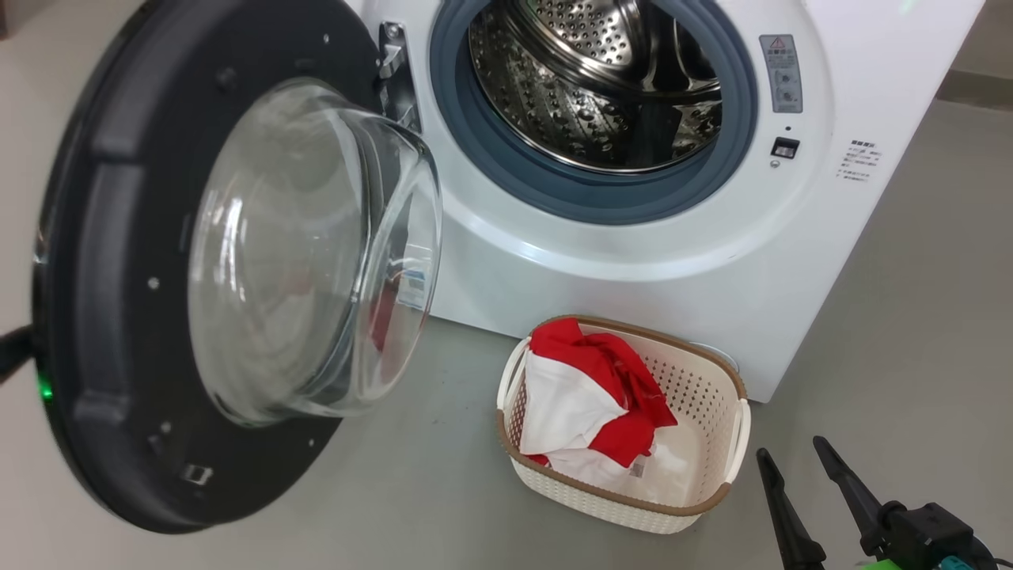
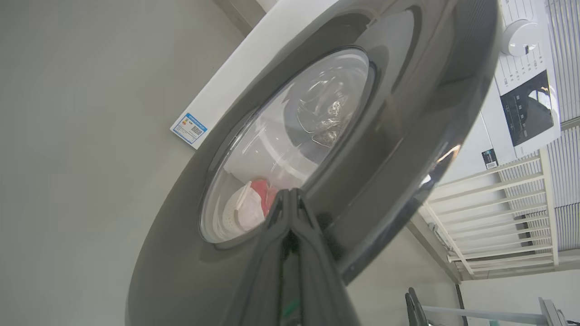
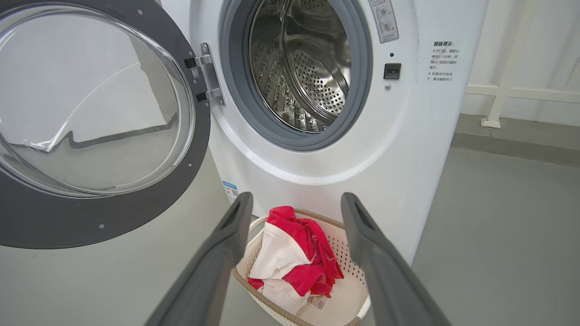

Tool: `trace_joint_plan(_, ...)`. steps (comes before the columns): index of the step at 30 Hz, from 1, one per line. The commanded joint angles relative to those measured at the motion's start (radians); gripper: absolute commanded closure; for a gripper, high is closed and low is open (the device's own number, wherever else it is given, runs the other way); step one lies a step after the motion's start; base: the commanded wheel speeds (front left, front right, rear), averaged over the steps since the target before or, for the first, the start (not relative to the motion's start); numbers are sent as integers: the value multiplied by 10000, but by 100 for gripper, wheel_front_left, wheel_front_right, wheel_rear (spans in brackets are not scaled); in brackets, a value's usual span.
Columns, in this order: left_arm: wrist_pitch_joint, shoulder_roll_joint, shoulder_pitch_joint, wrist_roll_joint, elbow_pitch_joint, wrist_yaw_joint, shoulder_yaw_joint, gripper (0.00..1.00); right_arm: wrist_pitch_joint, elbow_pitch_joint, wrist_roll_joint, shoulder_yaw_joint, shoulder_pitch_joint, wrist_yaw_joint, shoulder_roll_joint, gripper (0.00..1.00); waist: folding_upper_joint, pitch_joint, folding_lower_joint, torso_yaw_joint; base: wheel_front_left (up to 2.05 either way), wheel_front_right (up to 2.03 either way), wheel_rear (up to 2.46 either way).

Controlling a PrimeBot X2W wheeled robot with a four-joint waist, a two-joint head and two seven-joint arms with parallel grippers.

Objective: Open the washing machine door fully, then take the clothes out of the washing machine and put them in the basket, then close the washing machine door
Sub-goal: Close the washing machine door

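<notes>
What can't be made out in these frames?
- Left wrist view: whether the shut left gripper touches the washing machine door, unclear.
- Head view: drum front floor hidden by the grey rubber ring.
- Head view: warning label text too small.
- Right wrist view: basket bottom covered by the clothes.

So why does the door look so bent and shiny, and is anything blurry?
Head view: sharp, pale glare on the glass of the washing machine door. Left wrist view: wide lens bows its glossy rim, which mirrors the room; the shut left gripper looks soft. Right wrist view: the open right gripper blurs; the drum glints.
</notes>
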Motion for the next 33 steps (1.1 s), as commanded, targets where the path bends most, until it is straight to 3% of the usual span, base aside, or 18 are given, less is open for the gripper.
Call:
trace_joint_plan(1,177,501,-53,-160,-538,-71,275,100,-65,-255,-89,166,1,65,-144,0,0,-52,0,-46,0,0,0)
trace_joint_plan(19,743,-388,746,-773,-3569,-71,-383,100,-65,-280,-67,119,44,65,-87,0,0,-61,0,-1049,0,0,0)
trace_joint_plan(33,89,-1313,398,-410,-4637,-71,-1089,100,-65,-334,-65,109,-17,65,-34,0,0,70,0,-2219,0,0,0)
